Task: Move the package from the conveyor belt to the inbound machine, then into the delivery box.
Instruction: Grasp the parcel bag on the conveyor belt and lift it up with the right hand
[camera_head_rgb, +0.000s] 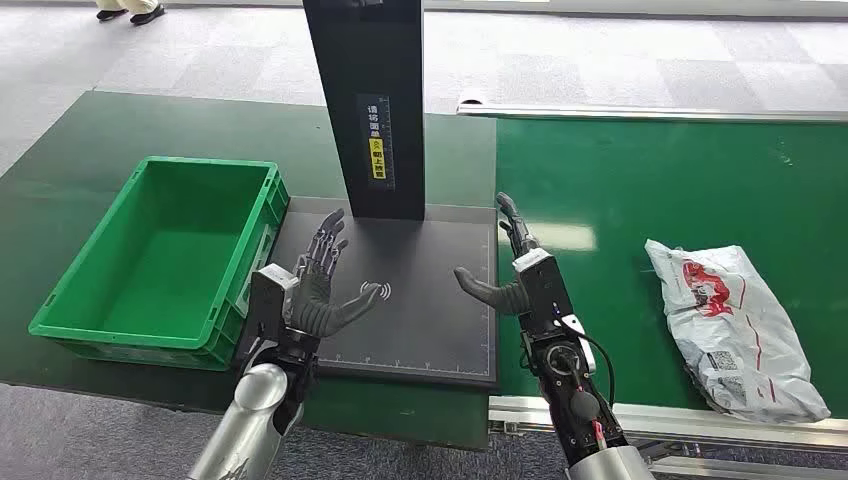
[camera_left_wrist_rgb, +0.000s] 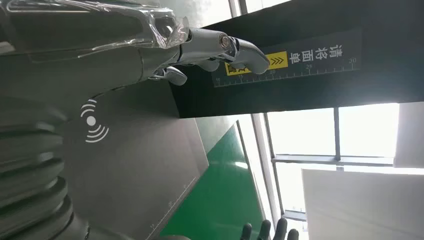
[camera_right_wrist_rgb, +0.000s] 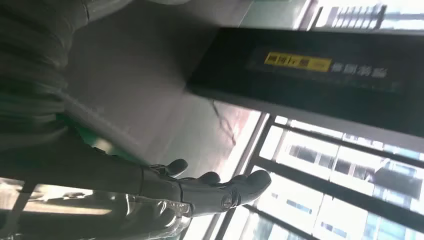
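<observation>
Head view: our left hand (camera_head_rgb: 318, 285) and right hand (camera_head_rgb: 512, 268) hover empty, fingers spread, over the inbound machine (camera_head_rgb: 420, 330) beside a green delivery box (camera_head_rgb: 95, 300); the crumpled white package (camera_head_rgb: 740, 330) lies on the conveyor belt (camera_head_rgb: 620, 270).

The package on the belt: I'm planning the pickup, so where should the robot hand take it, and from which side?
Probably grip the package across its flat, crumpled middle, coming from above with the right robot hand, which is nearer. It lies slack on the conveyor belt, offering no handle.

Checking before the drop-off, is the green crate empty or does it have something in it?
Empty: the head view shows the green crate's bare floor, with nothing inside.
</observation>
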